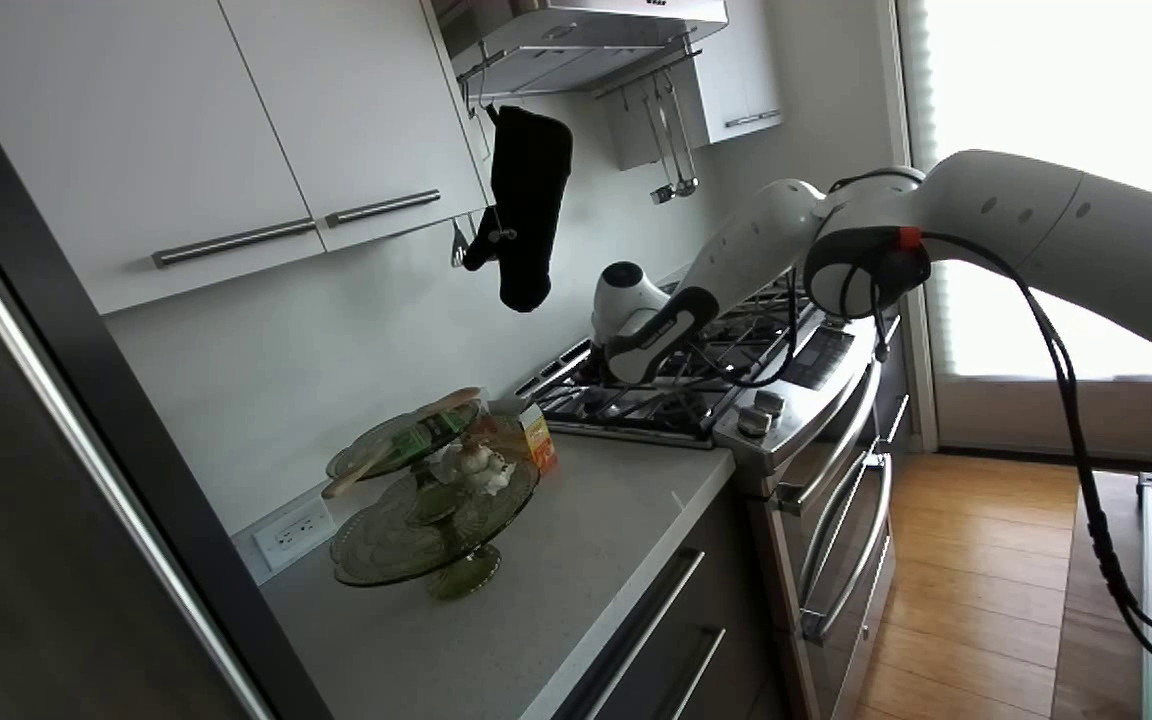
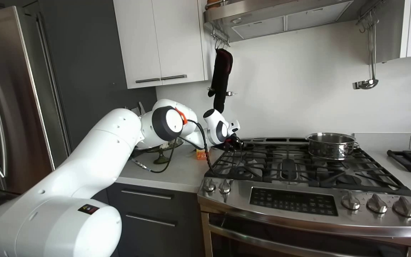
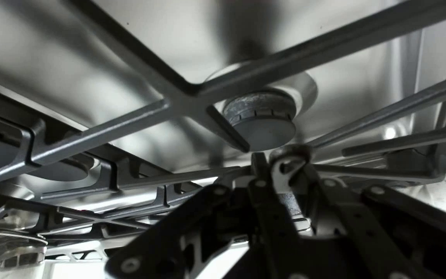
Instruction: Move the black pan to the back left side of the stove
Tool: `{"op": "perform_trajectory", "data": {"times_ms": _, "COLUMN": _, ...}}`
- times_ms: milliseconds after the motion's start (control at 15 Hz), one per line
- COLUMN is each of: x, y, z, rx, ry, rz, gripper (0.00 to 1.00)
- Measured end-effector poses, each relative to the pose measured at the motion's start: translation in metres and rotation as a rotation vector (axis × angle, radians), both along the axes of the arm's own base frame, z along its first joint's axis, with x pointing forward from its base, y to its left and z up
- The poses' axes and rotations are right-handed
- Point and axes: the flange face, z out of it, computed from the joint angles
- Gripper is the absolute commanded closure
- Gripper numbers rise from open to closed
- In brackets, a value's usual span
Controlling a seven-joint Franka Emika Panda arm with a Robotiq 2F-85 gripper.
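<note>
The stove (image 2: 227, 204) shows in both exterior views (image 1: 786, 440), with black grates. My gripper (image 2: 237, 143) is low over its back left part; in an exterior view the wrist hides it. In the wrist view my gripper (image 3: 286, 162) has its fingers close together around a handle with a hole in its end (image 3: 283, 182), pale where lit, taken as the black pan's handle. The handle fills the gap between the fingertips. A bare burner cap (image 3: 265, 133) shows beside the fingertips. The pan's body is hidden or too dark to make out in all views.
A steel pot (image 2: 330, 147) stands at the back right of the stove. Glass cake stands (image 1: 436, 530) and an orange box (image 1: 538, 440) are on the left counter. A black oven mitt (image 2: 222, 78) hangs from the range hood (image 2: 262, 14) above.
</note>
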Motion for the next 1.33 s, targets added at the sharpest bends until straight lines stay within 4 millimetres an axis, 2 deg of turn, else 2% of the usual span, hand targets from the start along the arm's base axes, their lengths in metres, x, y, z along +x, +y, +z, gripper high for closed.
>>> {"op": "perform_trajectory", "data": {"times_ms": 400, "x": 0.011, "y": 0.003, "z": -0.009, "rx": -0.013, "ry": 0.000, "rz": -0.020, "gripper": 0.95}}
{"op": "perform_trajectory", "data": {"times_ms": 467, "x": 0.012, "y": 0.002, "z": -0.010, "rx": -0.015, "ry": 0.002, "rz": -0.025, "gripper": 0.86}}
{"op": "perform_trajectory", "data": {"times_ms": 533, "x": 0.013, "y": 0.002, "z": -0.010, "rx": -0.018, "ry": 0.005, "rz": -0.028, "gripper": 0.55}}
{"op": "perform_trajectory", "data": {"times_ms": 667, "x": 0.015, "y": 0.003, "z": -0.010, "rx": -0.022, "ry": 0.009, "rz": -0.031, "gripper": 0.48}}
{"op": "perform_trajectory", "data": {"times_ms": 1067, "x": 0.019, "y": 0.007, "z": 0.001, "rx": -0.029, "ry": 0.011, "rz": -0.028, "gripper": 0.04}}
{"op": "perform_trajectory", "data": {"times_ms": 1133, "x": 0.019, "y": 0.009, "z": 0.002, "rx": -0.027, "ry": 0.022, "rz": -0.023, "gripper": 0.00}}
{"op": "perform_trajectory", "data": {"times_ms": 1333, "x": 0.017, "y": 0.012, "z": 0.008, "rx": -0.031, "ry": 0.093, "rz": -0.001, "gripper": 0.00}}
